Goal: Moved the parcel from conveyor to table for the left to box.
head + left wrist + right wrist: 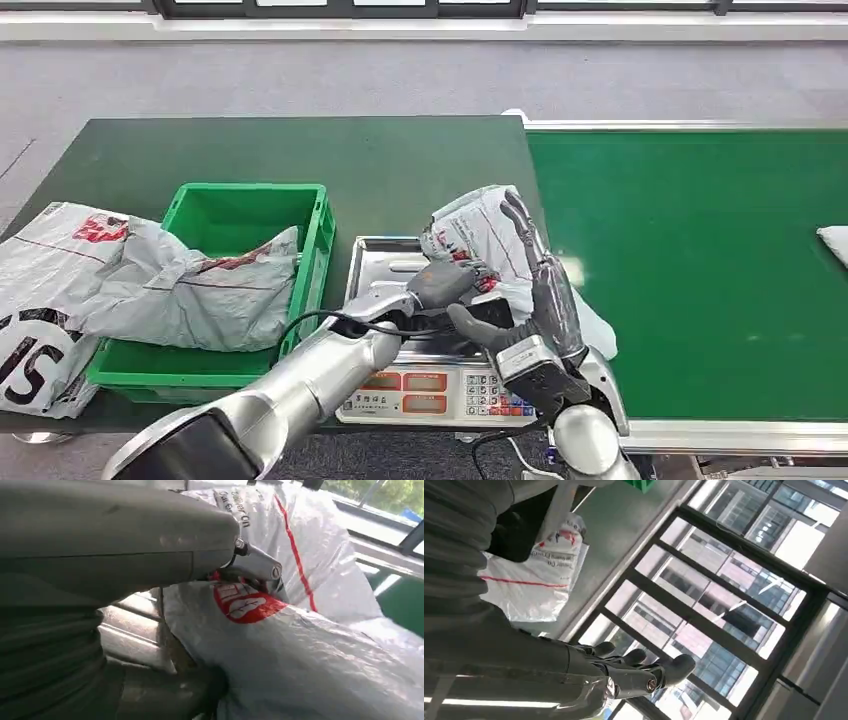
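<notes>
The parcel (478, 232), a grey-white plastic mailer with a red logo, stands crumpled on the steel tray (375, 262) of a weighing scale on the dark green table (300, 150). My left hand (446, 283) grips its near left side. In the left wrist view the fingers press on the parcel (310, 645) above the red logo, and the thumb is below. My right hand (545, 300) stands upright against the parcel's right side, fingers stretched out and apart. In the right wrist view those fingers (639, 672) are straight and hold nothing, with the parcel (534, 577) beside them.
A green crate (318, 245) left of the scale holds a grey mailer (190, 290); another large mailer (45, 300) lies at the table's left edge. The scale's keypad (430, 388) faces me. The green conveyor belt (700, 260) runs on the right, with one parcel (835, 243) at its far right.
</notes>
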